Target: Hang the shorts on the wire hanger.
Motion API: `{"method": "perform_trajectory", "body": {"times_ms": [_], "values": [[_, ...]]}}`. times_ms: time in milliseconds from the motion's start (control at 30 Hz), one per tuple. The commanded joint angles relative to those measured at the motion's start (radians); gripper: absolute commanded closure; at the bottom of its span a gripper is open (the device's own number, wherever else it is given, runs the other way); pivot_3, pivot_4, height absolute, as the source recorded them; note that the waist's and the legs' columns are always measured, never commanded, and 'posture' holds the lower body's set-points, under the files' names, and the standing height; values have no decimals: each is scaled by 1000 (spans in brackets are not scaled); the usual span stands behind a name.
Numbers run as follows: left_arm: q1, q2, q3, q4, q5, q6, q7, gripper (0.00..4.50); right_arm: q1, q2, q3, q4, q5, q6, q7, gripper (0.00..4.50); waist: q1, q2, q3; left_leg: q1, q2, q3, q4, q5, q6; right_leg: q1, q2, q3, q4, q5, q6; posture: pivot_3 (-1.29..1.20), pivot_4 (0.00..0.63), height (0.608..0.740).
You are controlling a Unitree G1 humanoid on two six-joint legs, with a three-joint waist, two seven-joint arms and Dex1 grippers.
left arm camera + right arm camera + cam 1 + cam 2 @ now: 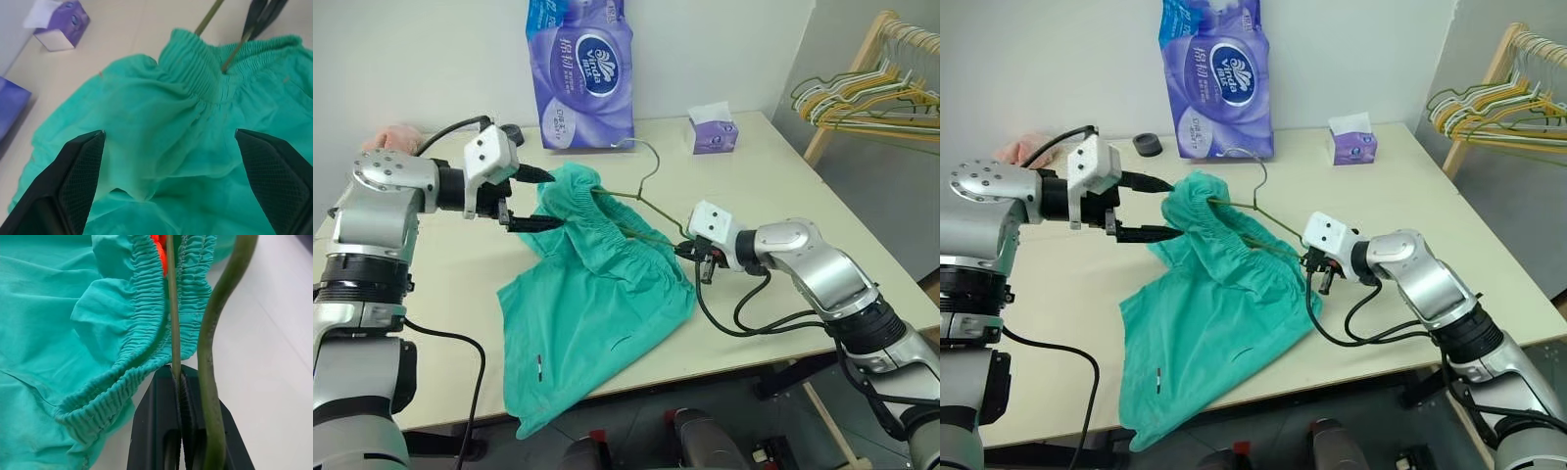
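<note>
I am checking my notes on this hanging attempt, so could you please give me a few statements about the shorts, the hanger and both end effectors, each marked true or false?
1. The right end effector is shut on the wire hanger. True.
2. The left end effector grips the waistband of the shorts. False: its fingers stand wide open, with the fabric between them ungripped.
3. The wire hanger passes through the shorts' gathered waistband. True.
4. The shorts hang clear of the table. False: much of the fabric lies on it, and one leg droops over the near edge.
5. The purple tissue box lies on the shorts. False: it stands apart, near the table's far edge.
</note>
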Motion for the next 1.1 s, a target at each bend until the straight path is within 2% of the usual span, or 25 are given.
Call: {"method": "perform_trajectory", "body": {"times_ms": [33,133,233,433,633,700,1000,1100], "values": [[17,-7,-29,28,59,-104,-12,9,0,-8,-4,-66,-39,-58,18,4500,0,0,0,0,0,0,0,0,0,0,0,0,0,0,0,-192,47,740],[25,-31,-21,36,46,-95,-24,9,6,-4,-10,-77,-54,-68,27,4500,0,0,0,-1,0,-1,1,0,0,0,0,-1,1,0,0,-195,49,740],[39,-50,-13,14,27,-64,-37,540,10,0,-14,-83,-66,-84,31,4500,0,0,0,-5,0,-2,6,0,0,-3,0,-2,3,0,0,-198,51,740],[74,-83,10,-66,-26,36,-36,2295,22,2,-15,-93,-87,-106,38,4500,0,0,0,-6,0,-1,9,0,0,-4,0,-1,7,0,0,-200,52,740],[116,-76,13,-158,-49,105,-48,4093,34,2,-15,-95,-112,-124,54,4500,-1,0,0,-6,0,-1,9,0,0,-5,0,0,8,0,0,-200,52,740],[126,-72,14,-181,-51,123,-57,4481,34,2,-15,-94,-117,-126,57,4500,0,0,0,-6,0,-1,9,0,0,-5,0,-1,8,0,0,-198,54,740],[146,-79,20,-199,-40,145,-35,4481,27,-21,-15,-126,-118,-137,139,4500,0,0,0,-6,0,-1,9,0,0,-5,0,-1,8,0,0,-201,55,740],[144,-76,24,-173,-22,126,-19,4500,48,-67,-34,-123,-125,-147,166,3759,1,0,0,-6,0,-1,9,0,0,-5,0,-1,8,0,0,-201,53,740]]}}
